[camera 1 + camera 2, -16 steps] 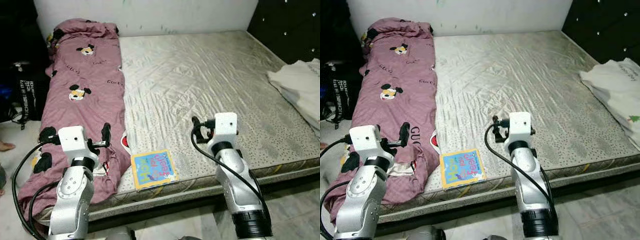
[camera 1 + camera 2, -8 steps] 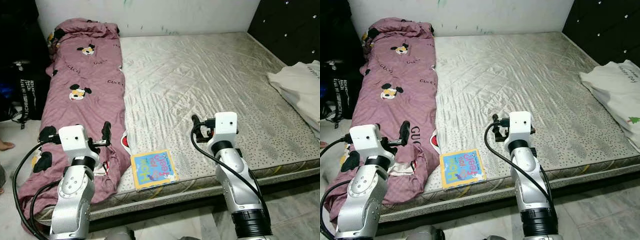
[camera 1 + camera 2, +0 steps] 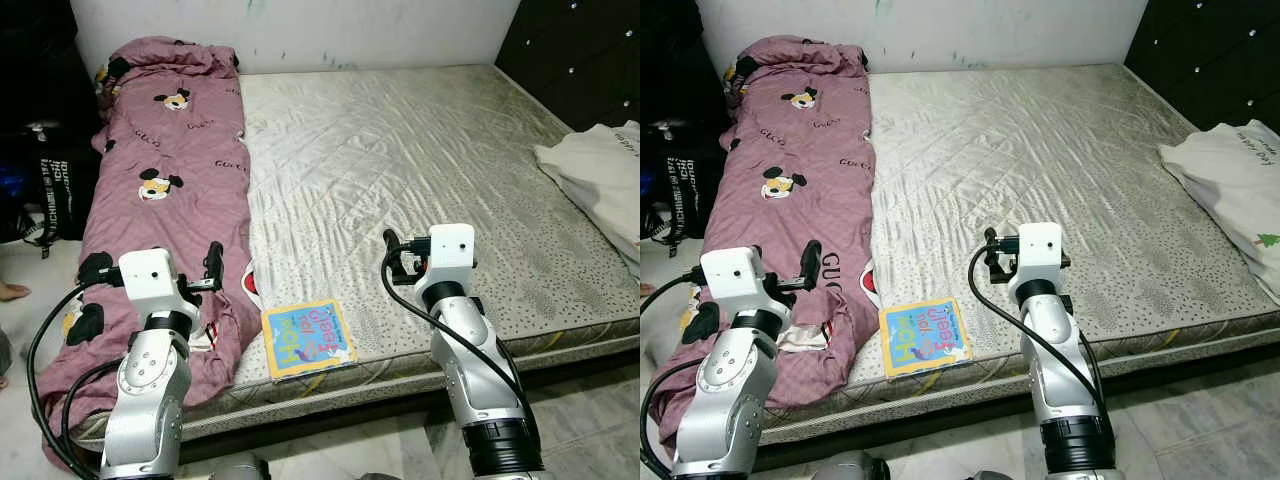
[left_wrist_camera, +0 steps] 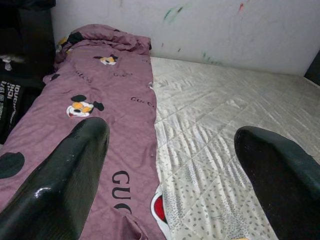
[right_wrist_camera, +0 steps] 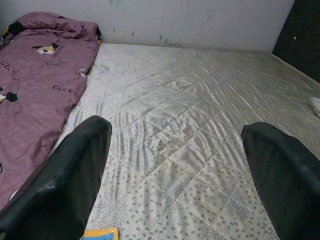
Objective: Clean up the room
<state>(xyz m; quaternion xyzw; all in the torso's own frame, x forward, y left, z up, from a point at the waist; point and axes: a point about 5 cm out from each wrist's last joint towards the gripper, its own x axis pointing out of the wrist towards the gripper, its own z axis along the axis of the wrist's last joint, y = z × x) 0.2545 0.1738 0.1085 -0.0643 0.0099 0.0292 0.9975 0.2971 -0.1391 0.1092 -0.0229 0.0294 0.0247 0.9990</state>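
A bare quilted beige mattress (image 3: 400, 160) stands against a white marked wall (image 3: 300, 30). A pink cartoon-print blanket (image 3: 165, 190) lies along its left side, and a colourful square children's book (image 3: 307, 338) lies at the near edge. The left gripper (image 4: 170, 175) and the right gripper (image 5: 175, 175) hover with fingers wide, holding nothing.

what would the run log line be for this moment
left gripper: open, over purple blanket | right gripper: open, over mattress | book: flat at near mattress edge | white cloth: right side
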